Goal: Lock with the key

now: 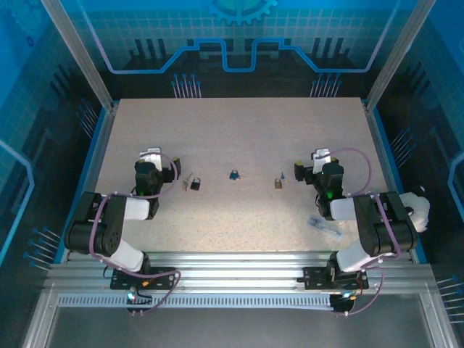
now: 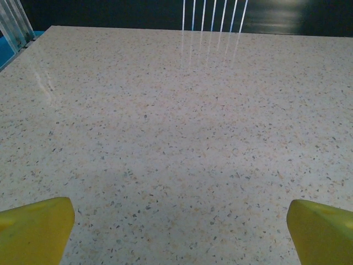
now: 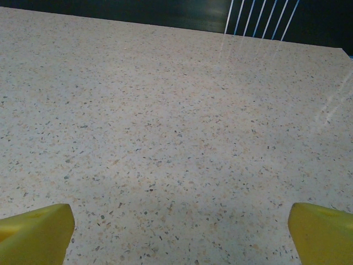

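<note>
Top external view: left gripper (image 1: 151, 155) and right gripper (image 1: 320, 156) spread wide, empty.
On the table (image 1: 239, 130) between them: black padlock (image 1: 194, 183) leftmost, blue padlock (image 1: 234, 174) middle, brass padlock (image 1: 278, 183) rightmost.

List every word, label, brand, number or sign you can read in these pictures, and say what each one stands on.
No readable text anywhere.
small black padlock: any marking is too small to read.
small blue padlock: too small to read.
small brass padlock: too small to read.
blue back panel: a gear outline and circuit-like lines, no lettering.
speckled beige tabletop: no print.
</note>
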### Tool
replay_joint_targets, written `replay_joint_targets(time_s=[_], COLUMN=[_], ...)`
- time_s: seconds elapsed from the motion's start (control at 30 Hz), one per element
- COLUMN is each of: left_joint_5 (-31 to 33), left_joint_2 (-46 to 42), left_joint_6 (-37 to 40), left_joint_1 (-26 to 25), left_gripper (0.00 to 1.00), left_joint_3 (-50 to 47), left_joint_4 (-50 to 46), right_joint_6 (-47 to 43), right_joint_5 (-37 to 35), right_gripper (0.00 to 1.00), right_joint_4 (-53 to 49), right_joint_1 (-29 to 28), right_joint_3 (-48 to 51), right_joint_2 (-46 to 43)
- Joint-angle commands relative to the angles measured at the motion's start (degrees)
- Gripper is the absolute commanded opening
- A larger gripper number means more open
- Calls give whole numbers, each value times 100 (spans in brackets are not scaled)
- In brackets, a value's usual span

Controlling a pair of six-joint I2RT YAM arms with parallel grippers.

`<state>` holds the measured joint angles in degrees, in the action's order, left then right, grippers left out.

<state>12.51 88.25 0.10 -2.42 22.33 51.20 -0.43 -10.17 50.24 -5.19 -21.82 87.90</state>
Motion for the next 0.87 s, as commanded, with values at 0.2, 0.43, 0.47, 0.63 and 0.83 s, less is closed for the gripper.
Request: replay_joint_targets(time_s=[0.2, 0.43, 0.47, 0.63, 0.83], left_joint_5=[-91, -188, -188, -311, -444], left_joint_2=[62, 48, 54, 62, 48], left_joint_6=[-10, -39, -37, -10, -36], left_joint_1=[22, 67, 66, 78, 136], left_gripper=[99, 99, 99, 99, 99], left_joint_3=[-80, -67, -64, -33, -37], left_joint_4=[245, 212, 207, 158, 148], right_joint_6=[37, 34, 34, 34, 36], right_joint_5=[28, 25, 22, 31, 25], right_gripper=[100, 100, 100, 100, 100], right_joint_4=[198, 201, 206, 200, 204], right_joint_1=[16, 12, 13, 14, 10], right_joint_3=[-39, -34, -36, -38, -39], right_joint_2=[34, 34, 34, 35, 34])
